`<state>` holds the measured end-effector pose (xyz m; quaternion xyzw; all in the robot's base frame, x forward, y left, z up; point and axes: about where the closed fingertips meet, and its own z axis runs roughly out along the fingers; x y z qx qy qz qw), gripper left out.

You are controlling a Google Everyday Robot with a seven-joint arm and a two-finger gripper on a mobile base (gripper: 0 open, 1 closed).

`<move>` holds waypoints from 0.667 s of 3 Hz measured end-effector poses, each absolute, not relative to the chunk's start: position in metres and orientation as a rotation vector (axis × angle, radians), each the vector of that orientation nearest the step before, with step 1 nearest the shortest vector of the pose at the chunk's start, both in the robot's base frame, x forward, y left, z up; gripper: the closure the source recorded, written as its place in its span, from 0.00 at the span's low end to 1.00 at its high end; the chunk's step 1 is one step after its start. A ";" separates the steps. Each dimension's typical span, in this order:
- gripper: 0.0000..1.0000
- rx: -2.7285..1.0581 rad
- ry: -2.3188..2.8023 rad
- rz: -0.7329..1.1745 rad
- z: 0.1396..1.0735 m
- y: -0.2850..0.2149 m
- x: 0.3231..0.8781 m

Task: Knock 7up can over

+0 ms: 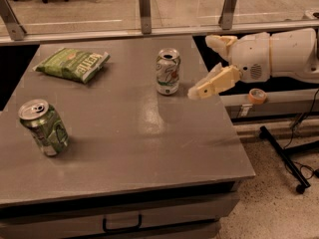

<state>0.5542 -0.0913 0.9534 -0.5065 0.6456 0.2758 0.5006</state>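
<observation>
The 7up can [168, 71] stands upright on the grey table [149, 148], at the back and right of centre. It has a pale silvery body with light green swirls and a small red spot. My gripper [200, 65] reaches in from the right on a white arm [279, 54]. It is open and empty and sits just to the right of the can. The lower fingertip [195, 92] is a short gap from the can and does not touch it.
A darker green patterned can [44, 128] stands at the table's front left. A green chip bag [73, 63] lies at the back left. A tape roll [256, 95] rests on a ledge at the right. A railing runs behind the table.
</observation>
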 end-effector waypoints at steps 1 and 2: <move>0.00 -1.131 1.549 0.697 0.936 -0.085 0.570; 0.00 -1.079 1.511 0.761 0.919 -0.070 0.587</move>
